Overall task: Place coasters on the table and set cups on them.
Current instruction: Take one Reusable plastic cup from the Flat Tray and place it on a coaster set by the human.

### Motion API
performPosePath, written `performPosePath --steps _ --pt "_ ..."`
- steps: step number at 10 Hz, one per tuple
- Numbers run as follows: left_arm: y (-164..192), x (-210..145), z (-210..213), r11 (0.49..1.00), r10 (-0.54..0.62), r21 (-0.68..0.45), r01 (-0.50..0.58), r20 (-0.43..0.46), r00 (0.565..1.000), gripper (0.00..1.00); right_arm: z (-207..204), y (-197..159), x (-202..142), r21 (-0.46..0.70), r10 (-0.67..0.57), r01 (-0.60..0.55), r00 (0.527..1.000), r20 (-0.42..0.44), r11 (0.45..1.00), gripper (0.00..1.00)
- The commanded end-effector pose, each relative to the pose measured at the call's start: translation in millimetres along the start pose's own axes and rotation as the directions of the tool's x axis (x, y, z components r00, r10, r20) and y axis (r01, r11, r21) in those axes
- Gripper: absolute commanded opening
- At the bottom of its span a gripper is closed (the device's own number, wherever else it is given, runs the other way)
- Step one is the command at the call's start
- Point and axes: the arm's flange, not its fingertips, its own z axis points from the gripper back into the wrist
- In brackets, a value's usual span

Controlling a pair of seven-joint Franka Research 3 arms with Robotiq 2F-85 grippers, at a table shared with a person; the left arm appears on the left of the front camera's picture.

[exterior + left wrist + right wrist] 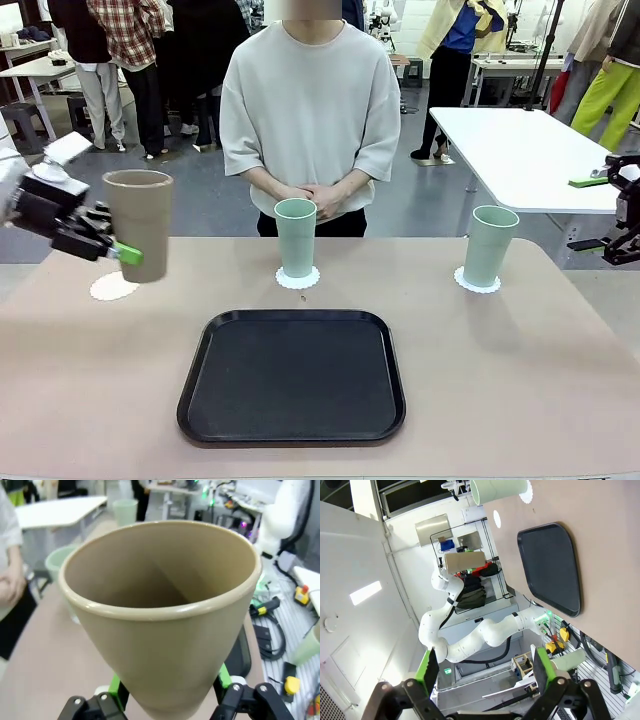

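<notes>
1. Front view: the left gripper [120, 250], black with green pads, is clamped on the tall tapered matte tan-brown cup [139, 222], holding it upright in the air at the left of the smooth beige-pink table [520, 370].
2. Just below and left of the cup's base lies a bare white round coaster [112, 287] with a scalloped edge, flat on the table.
3. A pale mint green handleless cup [295, 237] stands upright on a second white lacy coaster [298, 278] at the middle of the far side, in front of a person in a light grey sweatshirt whose hands [310, 199] are clasped.
4. Another mint green cup [490, 245] stands on a third coaster [476, 282] at the far right.
5. A black rounded rectangular tray [292, 375] with a raised rim sits at the near middle.
6. The right gripper [627, 215] hangs at the right edge, off the table.
7. Left wrist view: the brown cup fills the frame, its rounded rim and smooth inside facing the camera, with the green pads [116, 686] pressed on either side of its narrow lower end.
8. Right wrist view: the right gripper's fingers [428, 666] stand wide apart with nothing between them; the scene is rolled, with the tray, table edge and one mint cup at the top.
</notes>
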Motion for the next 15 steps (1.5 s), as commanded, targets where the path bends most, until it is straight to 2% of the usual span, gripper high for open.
performPosePath --steps 1,4,5,6,10,11,13,14,15 --pt "35 -12 36 0.999 0.030 -0.016 -0.029 0.081 0.996 0.08 -1 1 1 0.023 0.002 -0.002 1.000 -0.001 1.000 1.00" --pt "55 -42 78 0.993 -0.104 -0.038 0.109 0.131 0.986 0.08 -1 1 1 0.023 0.002 -0.002 1.000 -0.001 1.000 1.00" --pt "57 -45 83 0.989 -0.138 -0.038 0.142 0.098 0.986 0.08 -1 1 1 0.023 0.002 -0.002 1.000 -0.001 1.000 1.00" --pt "48 -38 73 0.999 -0.034 -0.001 0.034 0.105 0.994 0.08 -1 1 1 0.023 0.002 -0.002 1.000 -0.001 1.000 1.00" --pt "48 -38 73 0.999 -0.034 -0.001 0.034 0.105 0.994 0.08 -1 1 1 0.023 0.002 -0.002 1.000 -0.001 1.000 1.00" --pt "53 -44 75 0.998 -0.050 -0.019 0.053 0.107 0.993 0.81 -1 1 1 0.023 0.002 -0.002 1.000 -0.001 1.000 1.00" --pt "108 -86 90 0.997 -0.056 -0.044 0.065 0.191 0.980 0.81 -1 1 1 0.023 0.002 -0.002 1.000 -0.001 1.000 1.00" --pt "117 -102 93 0.997 -0.082 -0.001 0.083 0.172 0.982 0.81 -1 1 1 0.023 0.002 -0.002 1.000 -0.001 1.000 1.00" --pt "130 -114 92 0.993 -0.112 -0.005 0.114 0.162 0.980 0.81 -1 1 1 0.023 0.002 -0.002 1.000 -0.001 1.000 1.00"
